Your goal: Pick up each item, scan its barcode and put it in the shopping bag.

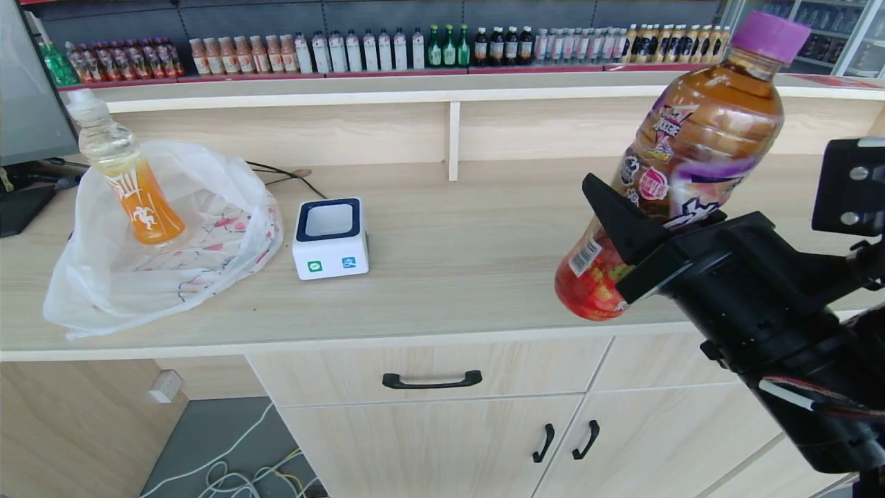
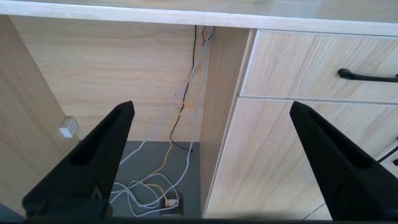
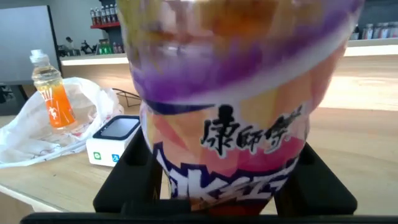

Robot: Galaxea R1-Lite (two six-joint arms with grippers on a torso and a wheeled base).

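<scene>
Amber tea in a purple-capped bottle [image 1: 681, 159] was the item in hand, clamped low on its body between the fingers of the right gripper [image 1: 643, 235] and held in the air over the right part of the wooden counter [image 1: 449, 277], well apart from the scanner [image 1: 330, 238]. One item looked finished: an orange drink bottle [image 1: 131, 180] stood upright inside the white shopping bag [image 1: 228, 228] at the left end of the counter. By that reckoning the task was partway through, with the tea bottle lifted but neither scanned nor bagged, and no other loose goods lay on the counter. The tea bottle's long axis was tilted rather than plumb, its base pointing down toward the near edge of the counter and its cap pointing up and off to the robot's right. A white barcode sticker [image 1: 584, 256] sat near the base, turned toward the robot and somewhat to its left, while the scanner's dark-rimmed window faced upward, so the code would probably need to be carried across and turned down over that window before the bottle went on to the bag. The left gripper [image 2: 210, 109] hung below counter level with its fingers spread wide and nothing between them, facing the cabinet front and some loose cables [image 2: 155, 186] on the floor.
</scene>
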